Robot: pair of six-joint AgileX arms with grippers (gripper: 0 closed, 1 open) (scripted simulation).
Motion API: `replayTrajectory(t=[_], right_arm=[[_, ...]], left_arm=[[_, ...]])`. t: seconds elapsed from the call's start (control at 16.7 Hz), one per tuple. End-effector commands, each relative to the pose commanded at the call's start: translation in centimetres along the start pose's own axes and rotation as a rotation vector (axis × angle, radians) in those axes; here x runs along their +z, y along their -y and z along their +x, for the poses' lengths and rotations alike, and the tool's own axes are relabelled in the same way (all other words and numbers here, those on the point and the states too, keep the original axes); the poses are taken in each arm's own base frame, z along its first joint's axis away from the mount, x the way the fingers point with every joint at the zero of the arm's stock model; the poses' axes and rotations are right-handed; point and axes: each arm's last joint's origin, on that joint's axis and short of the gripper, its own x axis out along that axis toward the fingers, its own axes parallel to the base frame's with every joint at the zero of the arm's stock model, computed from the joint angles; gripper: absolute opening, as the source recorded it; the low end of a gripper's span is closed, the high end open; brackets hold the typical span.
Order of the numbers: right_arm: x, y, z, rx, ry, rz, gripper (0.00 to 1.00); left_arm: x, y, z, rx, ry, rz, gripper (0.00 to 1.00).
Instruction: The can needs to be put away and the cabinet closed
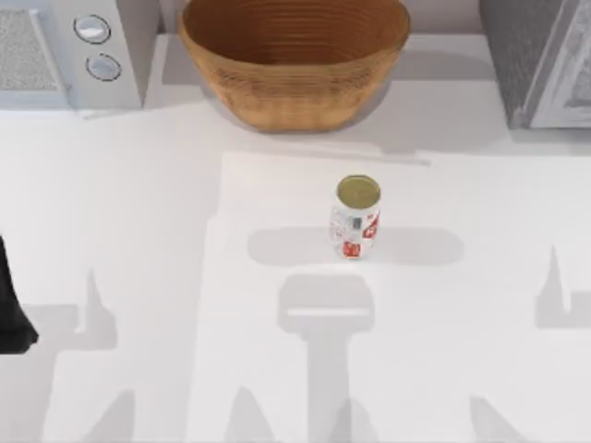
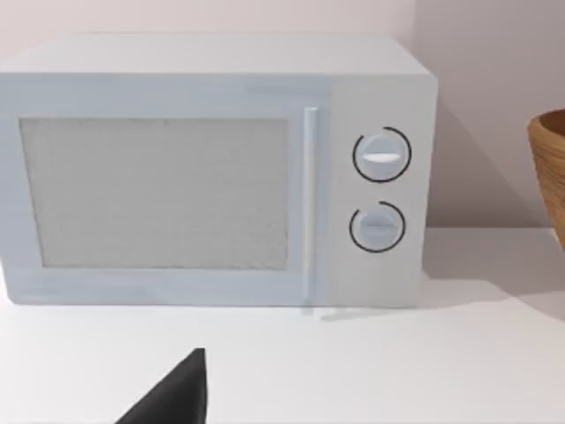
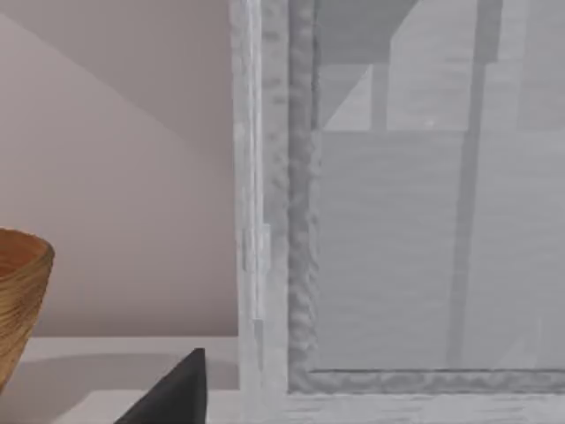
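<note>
The can (image 1: pixel 356 218) stands upright on the white bench (image 1: pixel 138 277), near the middle of the top view, in front of the wicker bowl (image 1: pixel 294 60) and well apart from it. The can is a small cylinder: white wall with red markings, dull gold circular top. Nothing touches it.

The left arm (image 1: pixel 11 309) appears as a dark shape at the left edge of the top view, clear of the can. In the left wrist view one dark finger (image 2: pixel 175 395) tip points toward a microwave (image 2: pixel 212 172); whether the left fingers are apart or together cannot be told. The microwave is a pale box with a speckled door panel, a vertical handle bar and two round dials.

In the right wrist view one dark finger (image 3: pixel 175 393) tip faces the cabinet (image 3: pixel 397 212), a grey unit with a rough-textured frame around a smoother panel. The state of the right fingers cannot be told. The cabinet stands at the bench's rear right corner; the bowl, woven in ribbed tan bands, sits at rear centre.
</note>
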Motion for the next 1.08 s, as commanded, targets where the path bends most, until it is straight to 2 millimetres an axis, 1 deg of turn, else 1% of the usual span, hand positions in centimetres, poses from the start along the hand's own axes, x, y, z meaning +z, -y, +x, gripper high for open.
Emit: replayTrajectory(t=[0.12, 0.3, 0.48, 0.6, 0.72, 0.84, 0.96, 1.08], right_arm=[[1.1, -0.4, 1.0, -0.005, 0.010, 0.005, 1.00], [2.4, -1.6, 3.3, -0.011, -0.002, 0.012, 1.00], [2.8, -3.7, 6.4, -0.016, -0.022, 0.017, 1.00], [2.5, -5.7, 8.6, -0.018, -0.034, 0.018, 1.00], [1.6, -8.2, 10.8, -0.019, -0.046, 0.020, 1.00], [0.0, -11.1, 12.5, -0.019, -0.057, 0.020, 1.00], [-2.2, -14.2, 13.7, -0.017, -0.068, 0.018, 1.00], [-4.9, -17.4, 14.1, -0.016, -0.078, 0.016, 1.00]], left_arm=[[0.0, 0.0, 0.0, 0.000, 0.000, 0.000, 1.00], [0.0, 0.0, 0.0, 0.000, 0.000, 0.000, 1.00], [0.0, 0.0, 0.0, 0.000, 0.000, 0.000, 1.00], [0.0, 0.0, 0.0, 0.000, 0.000, 0.000, 1.00], [0.0, 0.0, 0.0, 0.000, 0.000, 0.000, 1.00], [0.0, 0.0, 0.0, 0.000, 0.000, 0.000, 1.00], [0.0, 0.0, 0.0, 0.000, 0.000, 0.000, 1.00], [0.0, 0.0, 0.0, 0.000, 0.000, 0.000, 1.00]])
